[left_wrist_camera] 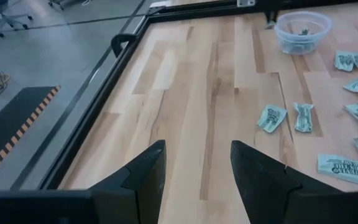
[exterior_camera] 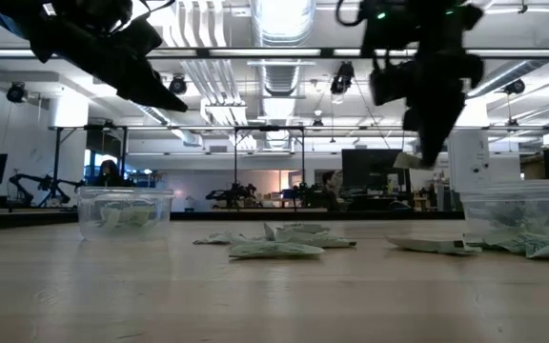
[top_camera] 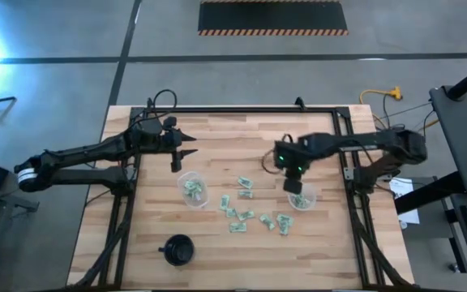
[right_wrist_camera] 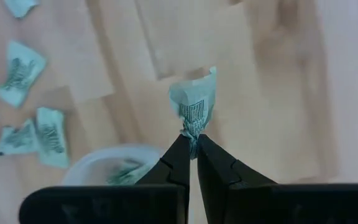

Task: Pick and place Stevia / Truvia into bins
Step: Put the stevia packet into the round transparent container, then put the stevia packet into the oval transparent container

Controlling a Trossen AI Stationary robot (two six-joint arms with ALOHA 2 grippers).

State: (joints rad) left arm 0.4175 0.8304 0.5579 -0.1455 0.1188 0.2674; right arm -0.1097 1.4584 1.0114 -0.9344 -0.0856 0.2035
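A wooden table (top_camera: 217,138) seen from above, with two dark robot arms reaching over it. The right gripper (right_wrist_camera: 189,146) hangs above the right clear cup (top_camera: 302,197), its jaws pinched together on one crumpled pale green sweetener packet (right_wrist_camera: 195,99), held in the air over the cup's rim. That cup already has packets inside. The left gripper (left_wrist_camera: 197,165) hovers above bare wood just beyond the left clear cup (top_camera: 192,188), which also holds a few packets; its jaws stand apart and hold nothing. Loose packets (top_camera: 242,212) lie scattered on the table between and in front of the two cups. A black round cup (top_camera: 178,249) sits near the front left.
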